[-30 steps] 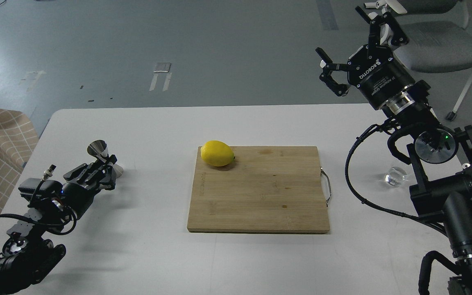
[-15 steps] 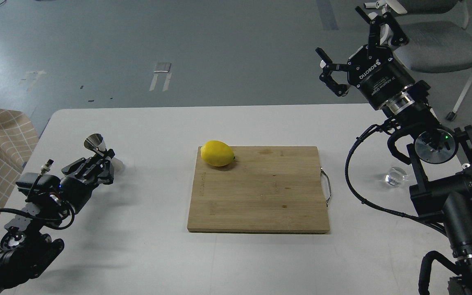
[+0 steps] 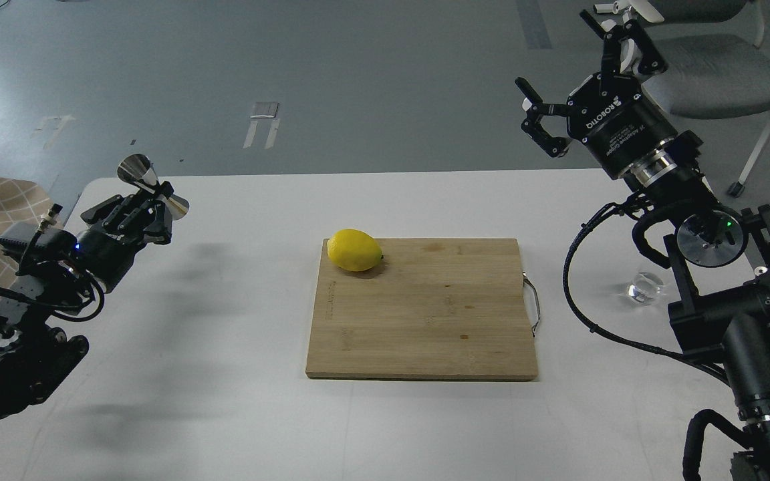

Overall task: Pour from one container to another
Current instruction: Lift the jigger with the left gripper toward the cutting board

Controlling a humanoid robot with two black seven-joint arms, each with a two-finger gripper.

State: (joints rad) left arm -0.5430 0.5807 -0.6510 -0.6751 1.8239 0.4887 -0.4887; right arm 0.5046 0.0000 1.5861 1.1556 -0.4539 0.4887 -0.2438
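Observation:
My left gripper is shut on the shiny steel jigger at its narrow waist and holds it tilted, well above the table's far left corner. The small clear glass cup stands on the table at the right, close beside my right arm's joints. High above the table's far right edge, my right gripper hangs open with nothing between its fingers, far from the cup.
A wooden cutting board with a metal handle on its right side lies in the middle of the white table. A yellow lemon rests on its far left corner. A grey chair stands behind the right arm.
My left gripper has lifted the jigger higher and toward the far left, tilting it. The right arm and the glass cup have not moved.

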